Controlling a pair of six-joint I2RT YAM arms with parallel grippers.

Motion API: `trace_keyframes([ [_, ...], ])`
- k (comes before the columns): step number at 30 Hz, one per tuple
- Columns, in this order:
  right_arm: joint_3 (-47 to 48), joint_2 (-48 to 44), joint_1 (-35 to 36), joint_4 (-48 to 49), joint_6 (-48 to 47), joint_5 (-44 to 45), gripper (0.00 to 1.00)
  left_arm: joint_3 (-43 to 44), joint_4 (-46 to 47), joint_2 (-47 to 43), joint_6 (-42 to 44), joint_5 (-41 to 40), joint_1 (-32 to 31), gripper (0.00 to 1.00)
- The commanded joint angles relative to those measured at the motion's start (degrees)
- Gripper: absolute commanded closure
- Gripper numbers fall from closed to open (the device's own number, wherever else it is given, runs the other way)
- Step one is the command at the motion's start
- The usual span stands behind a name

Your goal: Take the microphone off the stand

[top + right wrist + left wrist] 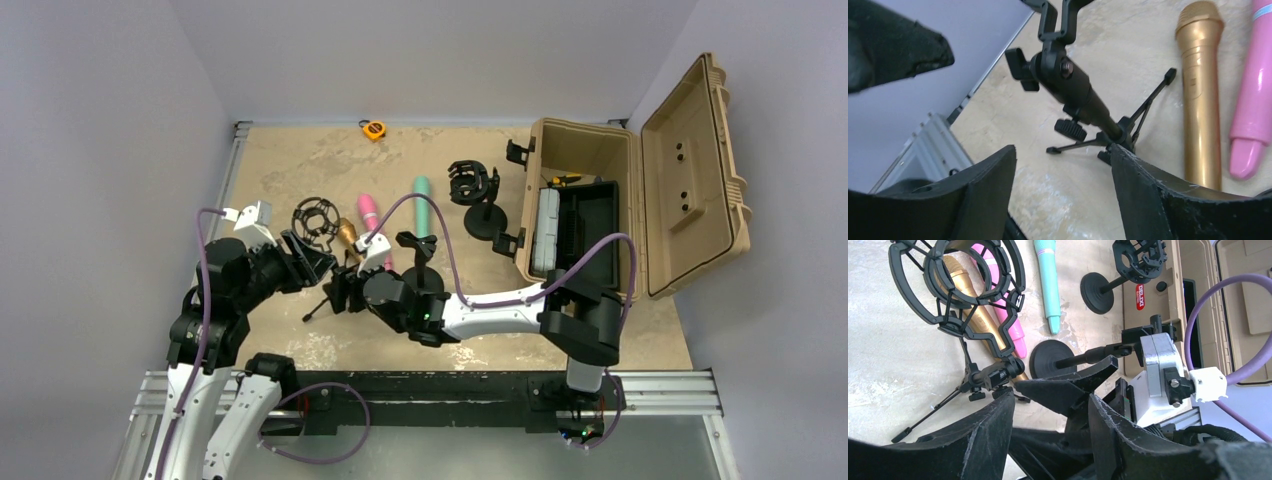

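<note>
The black tripod stand with its ring-shaped shock mount stands on the table. A gold microphone lies flat on the table just right of the stand's legs, and in the left wrist view it shows behind the ring. My right gripper is open at the tripod stand, with the stand's joint and shaft right in front of its fingers. My left gripper is open too, its tips close to the stand's swivel joint without closing on it. Both grippers meet near the stand, well above the table.
A pink microphone and a teal one lie beside the gold one. Two round-base stands stand to the right. An open tan case fills the right side. A yellow tape measure lies at the back.
</note>
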Motion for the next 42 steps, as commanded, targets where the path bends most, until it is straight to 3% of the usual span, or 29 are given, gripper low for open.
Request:
trace_keyframes([
  [1,-4.4,-6.3,-2.3,8.2,5.3,-11.6,0.29,2.1,0.7,0.2,-0.5,0.7,-0.1,0.45],
  [3,-6.3,-8.2,-3.4,10.8,7.7,-14.7,0.25,2.1,0.8,0.1,-0.3,0.9,-0.1,0.45],
  [9,-8.0,-10.1,-6.2,11.4,12.3,-15.9,0.26,2.1,0.9,0.7,0.1,2.1,-0.1,0.45],
  [19,-4.0,-6.1,-6.0,7.9,14.1,-12.6,0.43,2.7,-0.7,-1.1,0.4,0.3,-0.1,0.45],
  [27,-2.2,-6.3,-4.5,5.0,14.3,-8.6,0.44,6.7,-4.6,-3.1,5.1,-6.9,-0.1,0.26],
  [33,-3.5,-12.1,-3.4,6.8,11.5,-6.0,0.42,7.5,-4.7,-2.8,6.3,-7.3,-0.1,0.19],
  [42,-5.6,-28.6,-3.5,7.6,3.4,4.3,0.30,7.8,-0.5,-1.3,7.0,-0.4,-0.1,0.12],
])
